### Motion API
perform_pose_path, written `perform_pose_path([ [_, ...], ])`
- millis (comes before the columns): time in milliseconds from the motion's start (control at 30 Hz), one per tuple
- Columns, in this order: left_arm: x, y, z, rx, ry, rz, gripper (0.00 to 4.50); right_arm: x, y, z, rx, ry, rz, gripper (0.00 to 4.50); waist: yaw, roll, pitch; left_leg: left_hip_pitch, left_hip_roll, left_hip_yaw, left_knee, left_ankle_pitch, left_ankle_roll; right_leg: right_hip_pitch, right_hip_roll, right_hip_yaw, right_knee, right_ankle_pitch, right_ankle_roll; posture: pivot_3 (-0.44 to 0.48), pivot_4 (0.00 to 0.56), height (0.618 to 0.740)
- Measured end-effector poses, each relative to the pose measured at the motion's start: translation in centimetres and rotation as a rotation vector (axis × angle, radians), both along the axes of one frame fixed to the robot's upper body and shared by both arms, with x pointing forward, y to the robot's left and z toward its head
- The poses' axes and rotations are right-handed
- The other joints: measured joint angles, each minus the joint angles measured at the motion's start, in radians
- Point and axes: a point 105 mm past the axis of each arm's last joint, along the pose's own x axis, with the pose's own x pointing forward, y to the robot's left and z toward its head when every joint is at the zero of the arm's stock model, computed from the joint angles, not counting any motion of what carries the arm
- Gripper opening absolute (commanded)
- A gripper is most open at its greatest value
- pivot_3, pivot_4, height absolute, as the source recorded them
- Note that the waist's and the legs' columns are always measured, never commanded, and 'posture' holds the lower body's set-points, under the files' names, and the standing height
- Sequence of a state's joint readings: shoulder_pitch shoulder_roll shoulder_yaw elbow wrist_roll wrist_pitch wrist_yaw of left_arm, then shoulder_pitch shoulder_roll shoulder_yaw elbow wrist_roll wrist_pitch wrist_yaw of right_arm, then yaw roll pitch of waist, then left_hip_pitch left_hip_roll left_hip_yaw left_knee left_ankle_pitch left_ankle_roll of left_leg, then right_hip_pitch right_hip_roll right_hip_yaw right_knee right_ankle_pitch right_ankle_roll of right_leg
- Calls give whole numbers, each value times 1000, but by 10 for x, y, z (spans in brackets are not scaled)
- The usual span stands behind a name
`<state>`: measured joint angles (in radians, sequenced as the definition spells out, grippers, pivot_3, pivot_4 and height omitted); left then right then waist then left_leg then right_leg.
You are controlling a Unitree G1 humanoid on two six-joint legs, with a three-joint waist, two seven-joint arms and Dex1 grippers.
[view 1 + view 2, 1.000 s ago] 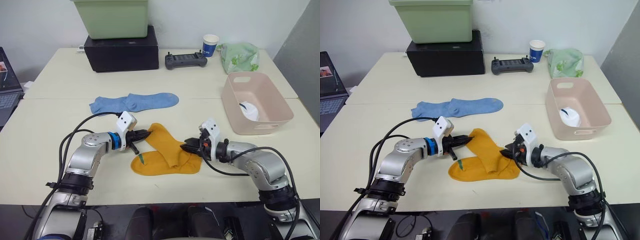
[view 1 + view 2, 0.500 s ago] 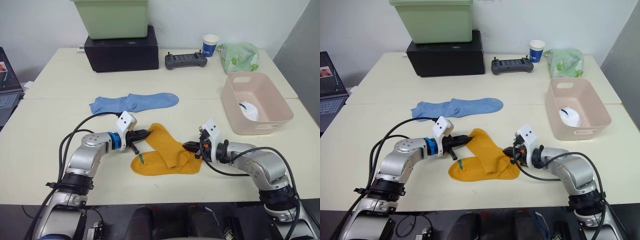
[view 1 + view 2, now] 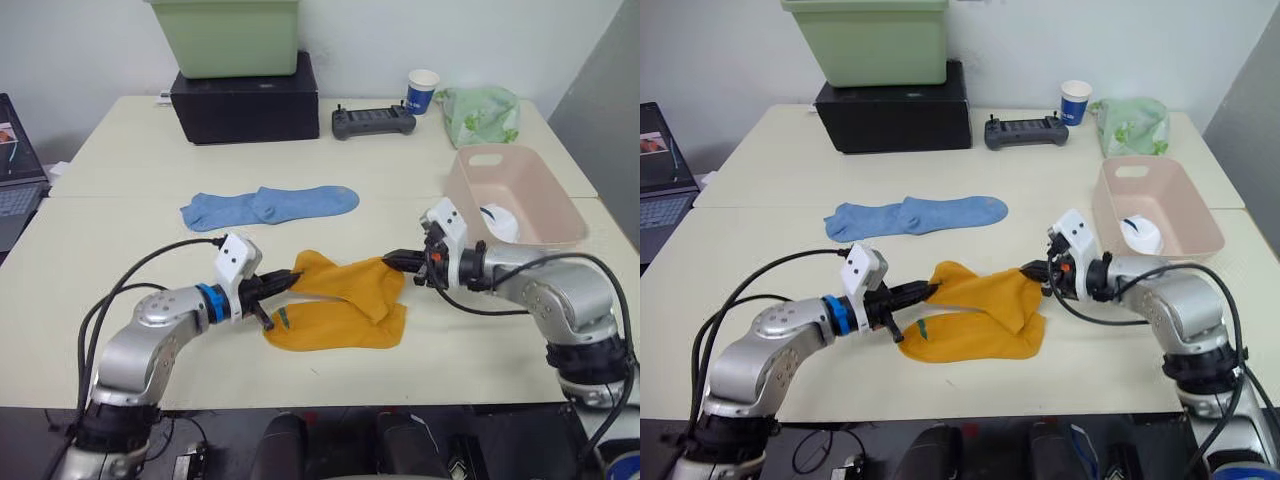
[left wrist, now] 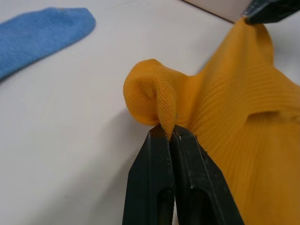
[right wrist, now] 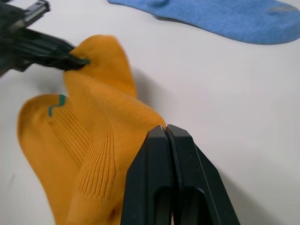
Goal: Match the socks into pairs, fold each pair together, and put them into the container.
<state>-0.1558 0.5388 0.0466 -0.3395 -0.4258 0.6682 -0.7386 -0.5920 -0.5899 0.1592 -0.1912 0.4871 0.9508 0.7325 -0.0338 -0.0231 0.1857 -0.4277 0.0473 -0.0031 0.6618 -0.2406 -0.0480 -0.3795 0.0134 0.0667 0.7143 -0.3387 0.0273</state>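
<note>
Two mustard-orange socks (image 3: 335,310) lie stacked near the table's front middle. The upper one is pulled taut sideways over the lower. My left gripper (image 3: 287,279) is shut on its left end, which bunches at the fingertips (image 4: 161,136). My right gripper (image 3: 396,262) is shut on its right end (image 5: 140,112). Two light blue socks (image 3: 270,203) lie overlapped in a line farther back. The pale pink container (image 3: 500,152) stands at the right, just behind my right wrist, with a white sock (image 3: 1137,236) inside.
A light green tub (image 3: 222,35) sits on a black box (image 3: 243,95) at the back left. A black controller (image 3: 372,120), a paper cup (image 3: 421,90) and a green patterned bag (image 3: 478,112) line the back right. A laptop (image 3: 12,165) shows at the left edge.
My right gripper has pulled its end of the orange sock up and right toward the container. My left gripper rose and moved toward the near edge, so the sock now stretches between them.
</note>
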Motion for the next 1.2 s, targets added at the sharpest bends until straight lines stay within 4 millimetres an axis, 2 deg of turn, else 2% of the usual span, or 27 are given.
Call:
perform_pose_path([
  [100, -3, -4, -9, -36, 18, 99, 0, 13, 8, -6, -89, -54, 64, 24, 0, 0, 0, 0, 0, -1, 0, 0, 0, 0, 0, 0, 0, 0, 0, 0, 150, 740],
  [367, 3, 11, -19, -28, -20, 286, 0, 26, 27, -32, -147, -72, 147, 24, 2, 0, 0, 0, 0, -2, 0, 0, 0, 0, -3, -1, 0, 0, 0, 0, 150, 740],
  [433, 5, 15, -20, -17, -35, 307, 0, 28, 28, -33, -150, -94, 153, 429, 2, 0, 0, 0, 0, -2, 0, 0, 0, 1, -3, -1, 0, 0, 0, 0, 150, 740],
  [500, 4, 15, -24, -23, -23, 315, 476, 30, 27, -31, -149, -117, 153, 999, 2, 0, 0, 0, 0, -1, 0, 0, 0, 1, -4, -1, 0, 0, 0, 0, 150, 740],
  [600, 1, 13, -27, -43, -4, 309, 1349, 31, 23, -19, -103, -157, 127, 2107, 3, 0, 0, 0, 0, -2, 0, 0, 0, 1, -4, -2, 0, 0, 0, 0, 150, 740],
  [667, 2, 23, -23, -18, -27, 311, 1999, 25, 20, -4, -40, -192, 123, 2786, 3, 0, 0, 0, 0, -3, 0, 0, 0, 1, -4, -3, 0, 0, 0, 0, 150, 740],
  [733, 3, 35, -14, 24, -74, 304, 2619, 15, 15, 7, -5, -218, 133, 2798, 3, 0, 0, 0, 0, -5, 0, 0, 0, 1, -4, -4, 0, 0, 0, 0, 150, 740],
  [800, 3, 51, -4, 117, -150, 232, 2619, -4, 7, 6, -7, -226, 171, 2798, 5, 0, 0, 0, 0, -6, -1, 0, 0, 2, -4, -6, -1, 0, 0, 0, 150, 740],
  [867, 0, 72, 2, 257, -221, 152, 2619, -23, 3, -5, -31, -200, 209, 2798, 4, 0, 0, 0, 0, -7, -1, 0, 0, 2, -4, -6, -1, 0, -1, 0, 150, 740],
  [933, -5, 79, 2, 373, -285, 36, 2619, -34, 2, -16, -64, -192, 233, 2798, 4, 1, 0, 1, -1, -4, -1, 0, 0, 2, -5, -5, -1, 0, -1, 0, 150, 740],
  [1100, -7, 70, -20, 481, -368, -207, 2619, -47, 9, -35, -197, -305, 315, 2798, 3, 1, 0, 2, -1, -1, -1, 0, 0, 3, -3, -4, -1, -1, -1, 0, 150, 740],
  [1200, 2, 63, -18, 544, -464, -274, 2619, -47, 12, -38, -244, -366, 333, 2798, 4, 1, 0, 2, -1, -1, -1, 0, 0, 3, -1, -4, -1, -1, -1, 0, 150, 740],
])
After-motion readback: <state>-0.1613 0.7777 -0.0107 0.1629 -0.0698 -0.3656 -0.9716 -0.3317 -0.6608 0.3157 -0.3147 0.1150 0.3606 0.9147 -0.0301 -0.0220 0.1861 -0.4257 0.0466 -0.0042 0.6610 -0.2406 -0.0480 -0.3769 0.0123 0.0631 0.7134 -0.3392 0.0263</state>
